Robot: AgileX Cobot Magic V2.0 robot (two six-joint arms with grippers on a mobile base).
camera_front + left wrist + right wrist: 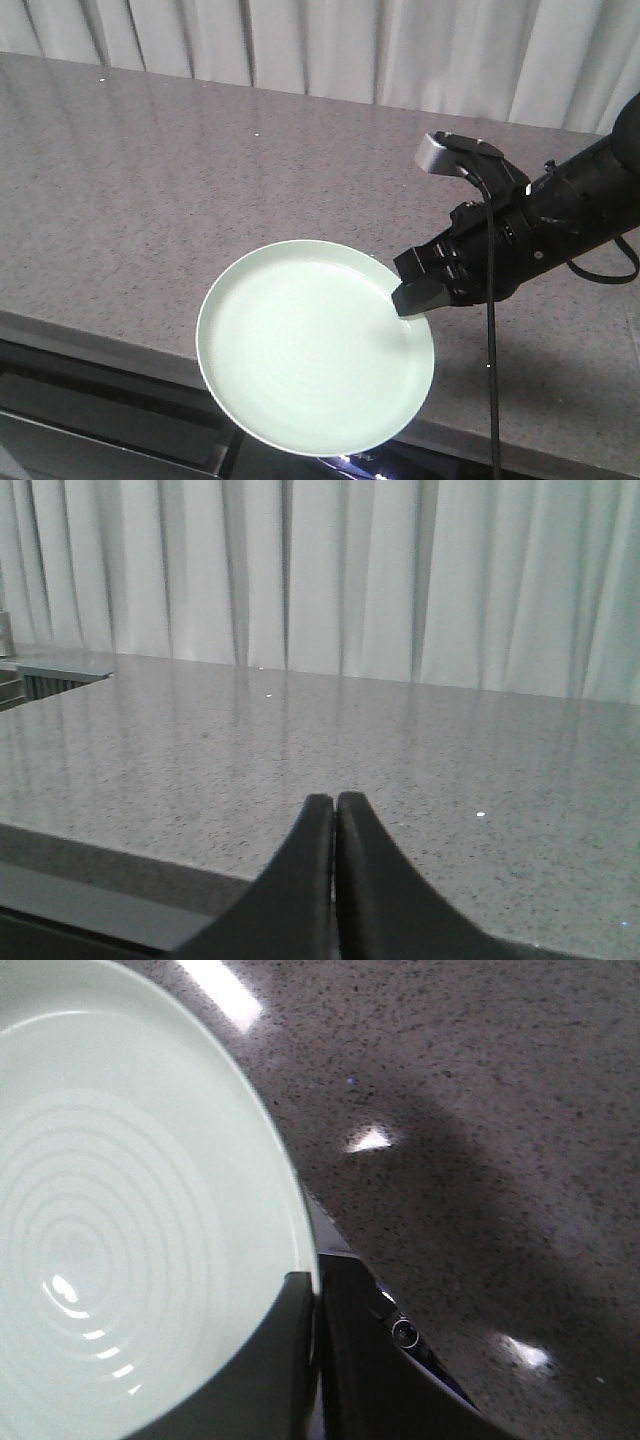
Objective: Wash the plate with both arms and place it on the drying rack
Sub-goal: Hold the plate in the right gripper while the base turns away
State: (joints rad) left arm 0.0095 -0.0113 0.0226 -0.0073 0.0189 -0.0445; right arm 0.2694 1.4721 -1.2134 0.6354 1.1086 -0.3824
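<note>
In the left wrist view, a grey-green edge (60, 668) shows at the far left of the countertop (420, 760). It may belong to the drying rack or the sink, but too little of it shows to tell. The left gripper (334, 810) hangs over the front of the counter with its two fingers pressed together and nothing between them.

In the front view, the plate (310, 350) sits left of centre, face up and slightly tilted, and overhangs the counter's front edge. Its far rim is clear of the stone. At the plate's right rim, the right gripper (415, 295) is clamped onto the plate, and the right wrist view shows the rim pinched between the two fingers (270, 1360). The right arm (570, 210) reaches in from the right, with its cable (492, 380) hanging down in front of it.

The step in hand looks like carrying the plate to be washed. A one-sided pinch on a glossy rim can let the plate pivot or slip, so the right arm should move slowly and keep the plate close to level. The left gripper must open before it can take the opposite rim. It should come in from the left, well clear of the cable, and only take weight once both grips are square on the rim.
</note>
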